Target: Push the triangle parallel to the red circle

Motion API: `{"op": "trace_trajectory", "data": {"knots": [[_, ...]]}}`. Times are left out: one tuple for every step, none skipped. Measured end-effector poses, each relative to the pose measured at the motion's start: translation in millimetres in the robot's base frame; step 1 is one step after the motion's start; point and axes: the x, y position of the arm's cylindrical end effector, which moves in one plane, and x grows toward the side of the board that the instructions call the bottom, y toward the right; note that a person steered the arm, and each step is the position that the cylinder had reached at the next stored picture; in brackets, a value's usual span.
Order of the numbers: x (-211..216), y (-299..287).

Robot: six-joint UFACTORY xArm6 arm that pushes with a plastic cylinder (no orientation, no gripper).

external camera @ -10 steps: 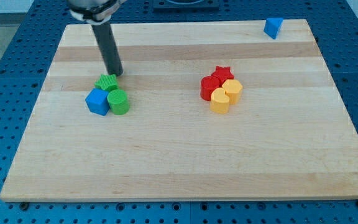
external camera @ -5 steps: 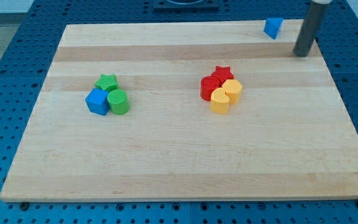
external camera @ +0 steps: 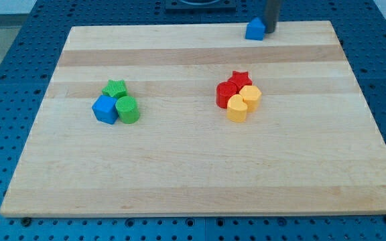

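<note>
A blue triangle block (external camera: 254,29) lies at the view's top edge of the wooden board (external camera: 193,167), right of centre. My tip (external camera: 271,31) stands just to its right, touching or nearly touching it. The red circle block (external camera: 226,95) sits in a tight cluster near the board's middle right, below the triangle, with a red star (external camera: 240,79) above it and two yellow blocks (external camera: 244,102) to its right.
A second cluster lies at the view's left: a green star (external camera: 115,88), a blue block (external camera: 104,109) and a green cylinder (external camera: 128,110). The board's top edge runs right behind the triangle.
My tip swept from beside the green cluster across to the board's top right, then came left. The blue triangle has slid left along the top edge.
</note>
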Motion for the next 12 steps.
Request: {"op": "trace_trajectory", "data": {"knots": [[-2,-36],[0,-69],[9,-99],[31,-134],[39,-166],[32,-189],[38,-216],[53,-238],[78,-247],[108,-247],[130,-247],[150,-261]]}}
